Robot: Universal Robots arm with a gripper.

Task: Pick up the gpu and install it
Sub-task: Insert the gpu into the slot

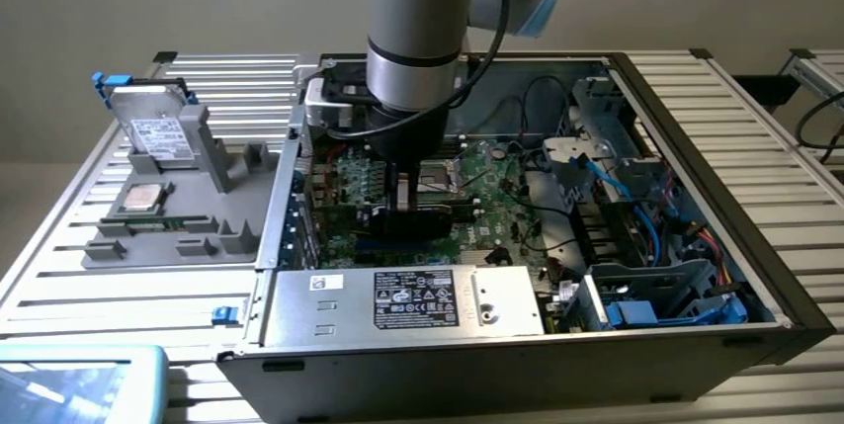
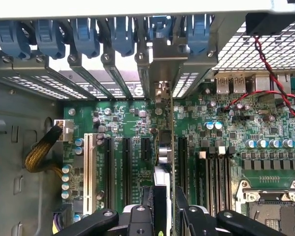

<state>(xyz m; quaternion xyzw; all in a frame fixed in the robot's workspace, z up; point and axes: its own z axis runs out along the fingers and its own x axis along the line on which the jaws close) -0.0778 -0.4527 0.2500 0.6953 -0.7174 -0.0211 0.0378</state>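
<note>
Pincer closed about halfway on the gpu, gripping the card edge-on from above, fingers on either side of it. The card stands upright over the green motherboard inside the open computer case, lined up along a black expansion slot, its metal bracket toward the row of blue slot clips. On the exterior view's left, a grey tray on the counter carries a hard drive
</note>
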